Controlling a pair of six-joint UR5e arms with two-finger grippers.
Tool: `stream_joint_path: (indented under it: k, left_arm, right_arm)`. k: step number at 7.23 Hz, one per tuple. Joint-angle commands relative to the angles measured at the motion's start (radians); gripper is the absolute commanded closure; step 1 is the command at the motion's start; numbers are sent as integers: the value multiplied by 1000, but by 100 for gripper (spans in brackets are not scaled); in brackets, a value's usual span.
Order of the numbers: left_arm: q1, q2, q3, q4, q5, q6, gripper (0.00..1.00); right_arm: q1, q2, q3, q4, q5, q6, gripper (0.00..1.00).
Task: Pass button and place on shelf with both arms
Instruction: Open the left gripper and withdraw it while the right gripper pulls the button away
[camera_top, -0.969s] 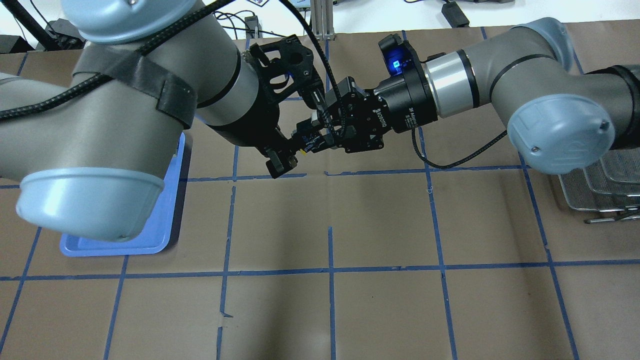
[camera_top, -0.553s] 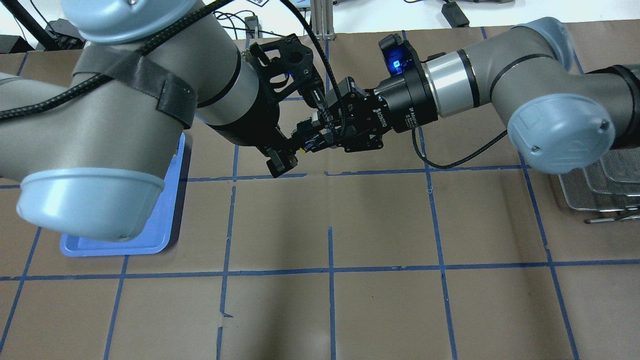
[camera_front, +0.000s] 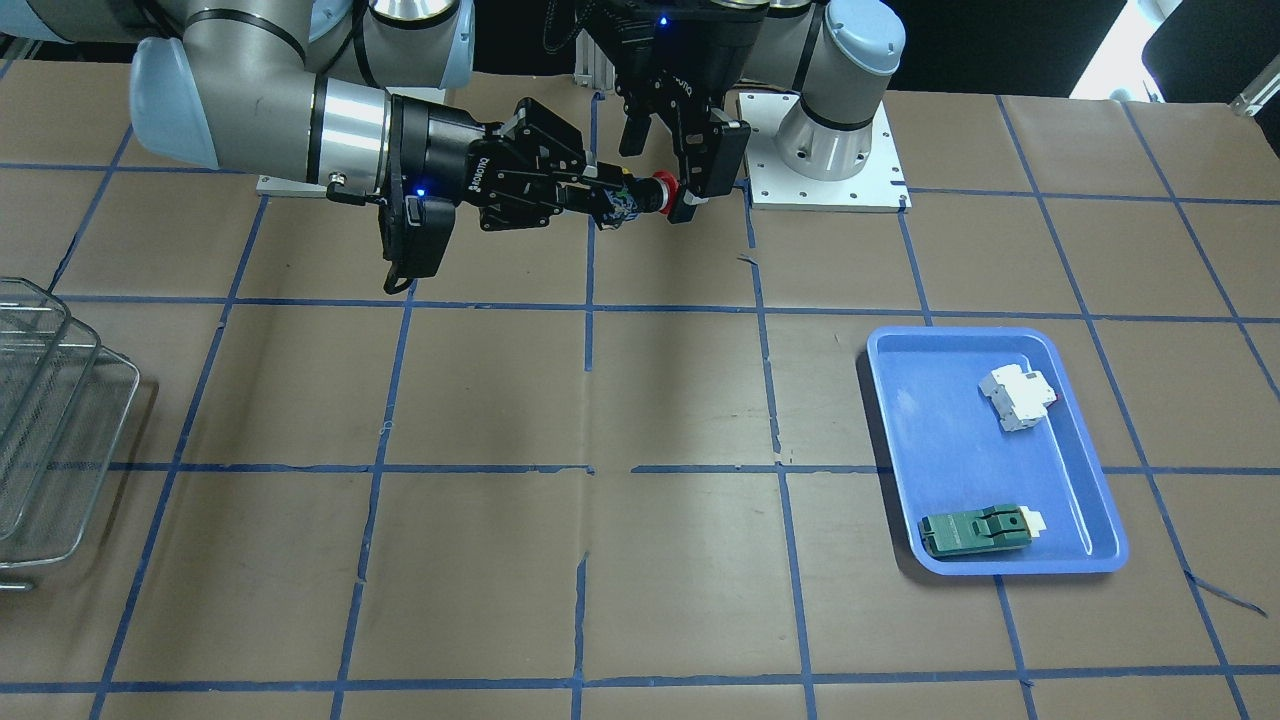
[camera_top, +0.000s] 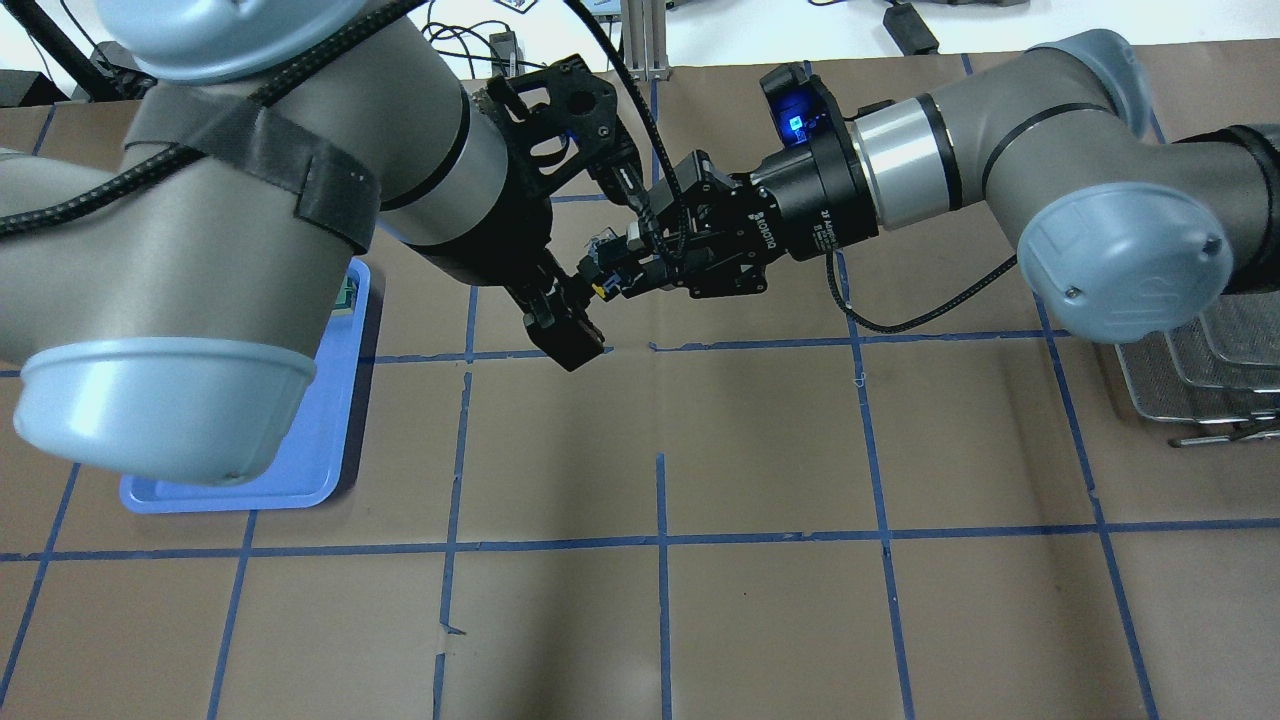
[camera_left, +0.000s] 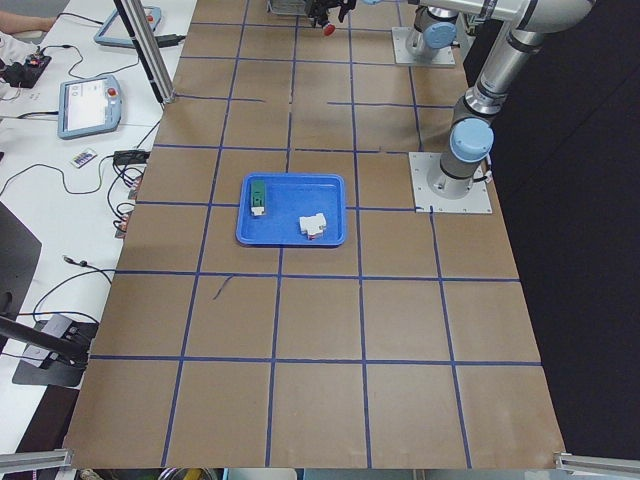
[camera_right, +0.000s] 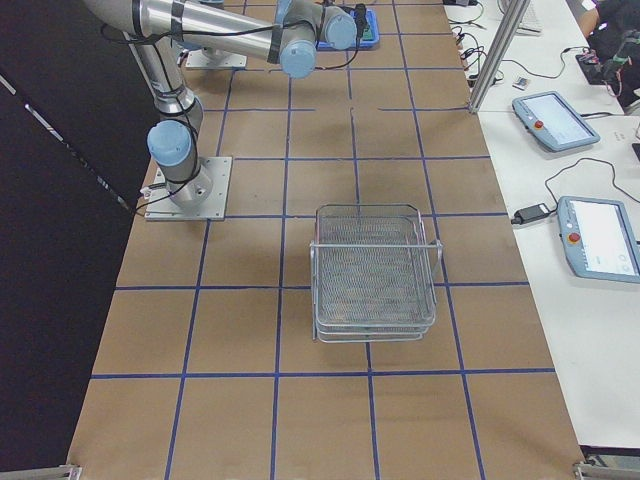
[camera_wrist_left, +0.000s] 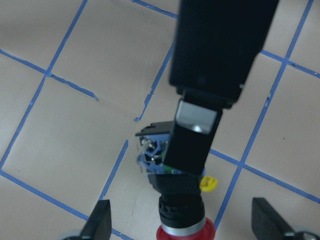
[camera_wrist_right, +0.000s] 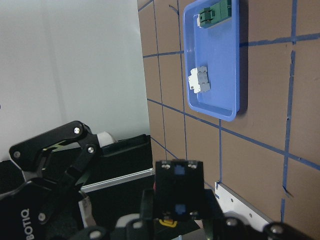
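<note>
The button (camera_front: 640, 200) hangs in mid-air over the far middle of the table, its red cap pointing at my left gripper. My right gripper (camera_front: 610, 205) is shut on its black body and blue-yellow base, as the overhead view (camera_top: 625, 270) and the right wrist view (camera_wrist_right: 177, 192) also show. My left gripper (camera_wrist_left: 182, 225) is open, its fingertips (camera_wrist_left: 100, 222) wide apart on either side of the red cap, not touching it. The wire shelf (camera_right: 375, 270) stands far off on the robot's right side.
A blue tray (camera_front: 920, 440) on the robot's left side holds a white breaker block (camera_front: 1018, 397) and a flat green part (camera_front: 975, 530). Brown paper with blue tape lines covers the table. The arm base plates sit at the robot's edge.
My left gripper's visible finger has swung outward off the button and the left arm has shifted slightly. My right gripper stays shut on the button in about the same place.
</note>
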Motion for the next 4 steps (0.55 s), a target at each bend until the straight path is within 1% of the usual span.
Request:
stream_joint_path:
  k: [1, 2, 3, 4]
  left_arm:
    - [80, 8, 50, -21, 4, 12, 0]
    - [168, 11, 96, -93, -3, 14, 0]
    - [257, 8, 117, -166, 0, 12, 0]
    - [345, -9, 118, -184, 4, 6, 0]
  right_arm:
    - [-20, -1, -19, -53, -183, 8, 79]
    - [-42, -2, -40, -58, -266, 6, 80]
    - [-63, -4, -88, -58, -399, 3, 81]
    - [-87, -4, -140, -58, -543, 0, 82]
